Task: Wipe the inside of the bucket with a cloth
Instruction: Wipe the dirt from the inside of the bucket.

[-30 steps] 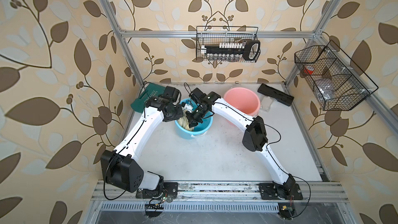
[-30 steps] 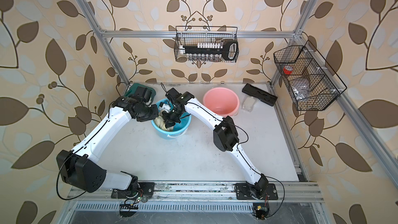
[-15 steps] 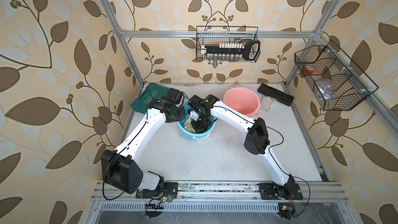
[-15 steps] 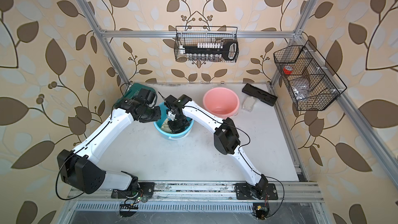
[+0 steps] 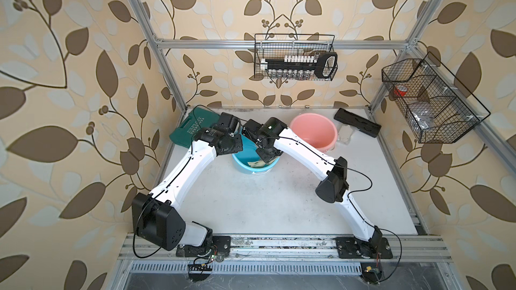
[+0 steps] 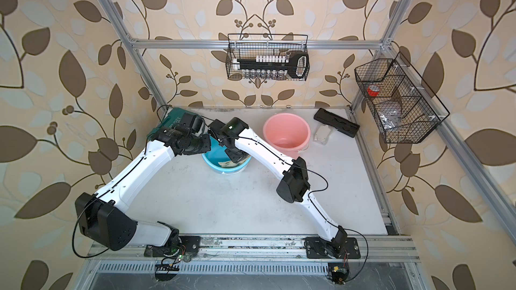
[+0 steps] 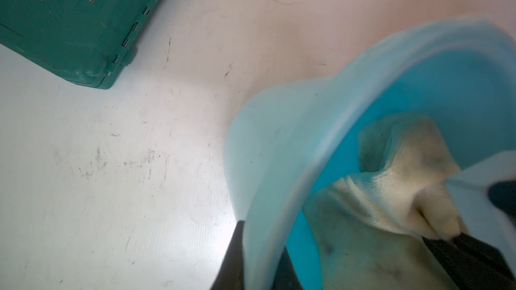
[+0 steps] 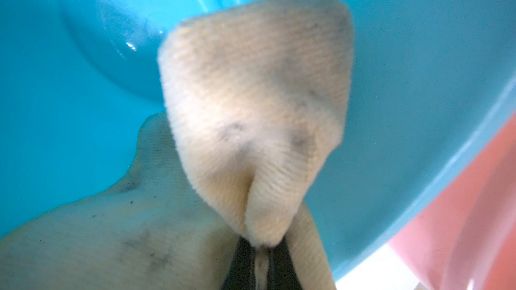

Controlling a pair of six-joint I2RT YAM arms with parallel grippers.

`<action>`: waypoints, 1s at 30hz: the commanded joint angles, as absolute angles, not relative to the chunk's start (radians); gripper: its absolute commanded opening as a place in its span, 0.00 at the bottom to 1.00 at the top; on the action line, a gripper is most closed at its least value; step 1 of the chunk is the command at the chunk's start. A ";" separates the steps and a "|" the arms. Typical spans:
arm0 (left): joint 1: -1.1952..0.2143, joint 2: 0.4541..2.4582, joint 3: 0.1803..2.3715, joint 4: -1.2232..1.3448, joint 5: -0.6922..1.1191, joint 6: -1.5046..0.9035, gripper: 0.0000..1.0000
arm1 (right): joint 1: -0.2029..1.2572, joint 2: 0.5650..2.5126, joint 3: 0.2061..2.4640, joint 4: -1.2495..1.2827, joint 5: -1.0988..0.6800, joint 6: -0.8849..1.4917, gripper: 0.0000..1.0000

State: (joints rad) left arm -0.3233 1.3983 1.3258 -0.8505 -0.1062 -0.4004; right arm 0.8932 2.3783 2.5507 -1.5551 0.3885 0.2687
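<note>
At the near edge, an aluminium rail [image 5: 279, 246] is seen, to which the bases of two white-and-black arms are bolted. Beyond it, a white table top [image 5: 251, 207] is spread, marked with fine dark scuffs and scratches.

The arms are arched inward over the table and brought together above a blue bucket [image 5: 247, 168], which is stood left of the table's middle. The left gripper [image 7: 261, 246] is clamped on the bucket's wall at the rim, one dark finger outside and one inside. The right gripper [image 8: 261, 249] is lowered into the bucket, its jaws pinched tight on a fold of the cloth [image 8: 251, 101]. The cloth, pale beige with grey-brown smudges, is bunched inside the bucket against its wall.

Behind, a green plastic case [image 5: 192, 126] is laid at the back left corner. A pink bucket [image 5: 312, 135] is stood just beside the blue one, to its right. A black tray [image 5: 357, 122] and a small clear packet [image 5: 344, 135] are laid near the back right corner.

The space is enclosed by aluminium posts and by walls papered in cream with brown leafy vines. A wire basket [image 5: 294, 57] with a black tool rack is hung on the back bar. A second wire basket [image 5: 430, 101] is fixed to the right wall.
</note>
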 commanded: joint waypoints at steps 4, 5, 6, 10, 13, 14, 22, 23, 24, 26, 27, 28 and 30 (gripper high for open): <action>-0.321 1.385 1.344 -0.789 -0.175 -0.400 0.00 | 0.871 2.403 2.488 -1.675 0.504 0.286 0.00; -0.321 1.385 1.346 -0.787 -0.176 -0.399 0.00 | 0.871 2.400 2.464 -1.673 0.472 0.289 0.00; -0.321 1.388 1.346 -0.787 -0.179 -0.399 0.00 | 0.870 2.397 2.442 -1.668 0.422 0.289 0.00; -0.321 1.389 1.348 -0.781 -0.192 -0.402 0.00 | 0.882 2.386 2.403 -1.650 0.160 0.286 0.00; -0.322 1.393 1.351 -0.783 -0.193 -0.406 0.00 | 0.889 2.368 2.370 -1.594 -0.089 0.283 0.00; -0.322 1.393 1.349 -0.782 -0.193 -0.407 0.00 | 0.894 2.358 2.355 -1.567 -0.156 0.291 0.00; -0.322 1.376 1.341 -0.785 -0.217 -0.404 0.00 | 0.882 2.255 2.284 -1.238 -0.561 0.469 0.00; -0.322 1.373 1.338 -0.784 -0.221 -0.401 0.00 | 0.877 2.235 2.266 -1.183 -0.589 0.503 0.00; -0.322 1.371 1.336 -0.787 -0.226 -0.402 0.00 | 0.875 2.219 2.254 -1.139 -0.615 0.531 0.00; -0.322 1.369 1.339 -0.790 -0.231 -0.399 0.00 | 0.869 2.217 2.278 -1.153 -0.614 0.545 0.00; -0.322 1.370 1.341 -0.791 -0.236 -0.399 0.00 | 0.870 2.228 2.310 -1.207 -0.590 0.525 0.00; -0.322 1.372 1.344 -0.794 -0.236 -0.398 0.00 | 0.869 2.236 2.334 -1.258 -0.560 0.506 0.00; -0.322 1.380 1.352 -0.800 -0.238 -0.402 0.00 | 0.868 2.234 2.326 -1.334 -0.494 0.464 0.00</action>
State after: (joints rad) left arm -0.3386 1.4006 1.3243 -0.9012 -0.1570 -0.3725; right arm 0.8520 2.2509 2.3127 -1.2129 -0.4576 0.4786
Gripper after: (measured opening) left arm 0.117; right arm 0.050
